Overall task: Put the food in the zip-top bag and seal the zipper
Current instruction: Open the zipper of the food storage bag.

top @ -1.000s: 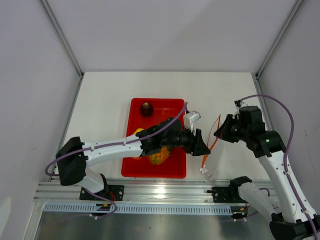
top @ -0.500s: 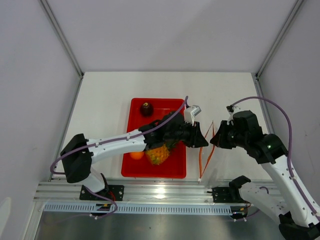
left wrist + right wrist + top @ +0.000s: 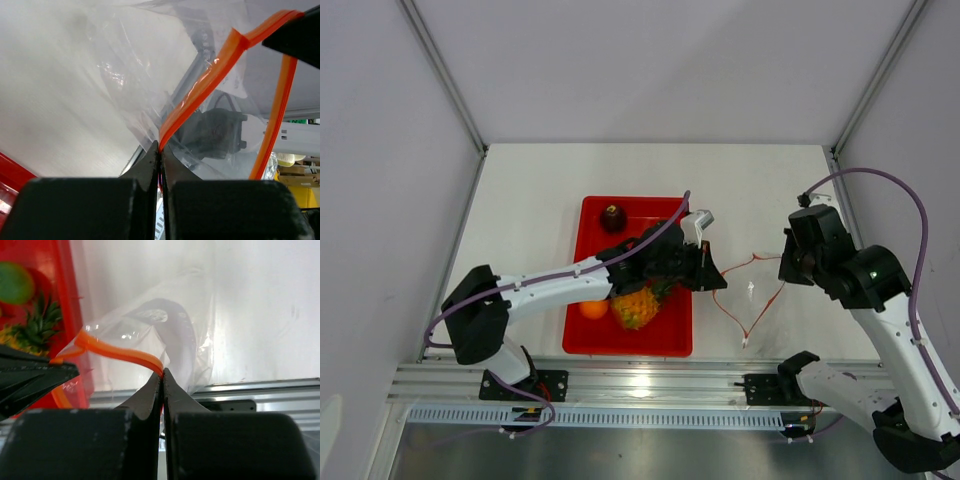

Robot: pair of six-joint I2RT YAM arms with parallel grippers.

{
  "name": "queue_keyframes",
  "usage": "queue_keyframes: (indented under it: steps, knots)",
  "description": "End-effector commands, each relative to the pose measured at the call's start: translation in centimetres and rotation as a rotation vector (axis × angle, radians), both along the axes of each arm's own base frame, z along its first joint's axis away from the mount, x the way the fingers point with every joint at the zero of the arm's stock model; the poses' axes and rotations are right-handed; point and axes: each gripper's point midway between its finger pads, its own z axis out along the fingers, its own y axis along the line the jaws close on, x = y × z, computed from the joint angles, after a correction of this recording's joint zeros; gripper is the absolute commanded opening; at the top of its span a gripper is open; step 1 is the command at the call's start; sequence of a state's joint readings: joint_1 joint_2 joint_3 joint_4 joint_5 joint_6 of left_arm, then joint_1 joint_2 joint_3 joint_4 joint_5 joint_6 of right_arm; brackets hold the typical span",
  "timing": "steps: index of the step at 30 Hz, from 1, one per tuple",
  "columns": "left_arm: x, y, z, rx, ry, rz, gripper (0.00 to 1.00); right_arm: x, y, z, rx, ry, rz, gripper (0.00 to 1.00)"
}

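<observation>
Clear crinkly bag held just right of the red tray, orange zipper spread into a diamond mouth, left gripper and right gripper each clamped on that strip, spiky pineapple, round orange and dark fruit in tray, white table beyond

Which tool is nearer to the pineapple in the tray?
Left. The left tool sits just right of the pineapple, pinching the zipper; the right tool pinches the zipper farther right, off the tray.

Clear bag, orange zipper; red tray, yellow-orange pineapple, orange fruit, 1 seemingly dark-red fruit.
</observation>
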State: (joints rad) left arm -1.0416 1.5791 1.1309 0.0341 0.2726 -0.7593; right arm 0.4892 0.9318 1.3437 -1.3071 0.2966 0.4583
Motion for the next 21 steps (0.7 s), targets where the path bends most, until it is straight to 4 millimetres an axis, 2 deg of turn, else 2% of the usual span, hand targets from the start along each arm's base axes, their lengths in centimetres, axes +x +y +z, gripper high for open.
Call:
queue_keyframes:
  steps: [1, 7, 8, 11, 16, 21]
  knots:
    - [0.8, 0.0, 0.0, 0.004, -0.005, 0.009, 0.01, -0.2, -3.3, 1.3, -0.153, -0.017, -0.079, 0.00]
    - [1.1, -0.8, -0.1, -0.006, -0.018, -0.020, 0.01, 0.3, -1.7, 0.8, -0.101, -0.006, -0.030, 0.00]
    - [1.3, -1.0, 0.4, -0.014, -0.034, -0.024, 0.07, 0.2, -1.2, 0.5, -0.082, 0.004, -0.013, 0.00]
    - [1.5, -1.3, 0.6, -0.030, -0.044, -0.035, 0.17, 0.2, -0.1, -0.6, -0.039, 0.026, 0.020, 0.00]
    - [1.5, -1.5, 0.3, -0.056, -0.041, -0.069, 0.25, 0.0, 0.5, -2.2, -0.009, 0.048, 0.031, 0.00]
    - [1.6, -1.5, 0.3, -0.089, -0.051, -0.089, 0.39, -0.1, 0.9, -3.0, 0.001, 0.067, 0.039, 0.00]
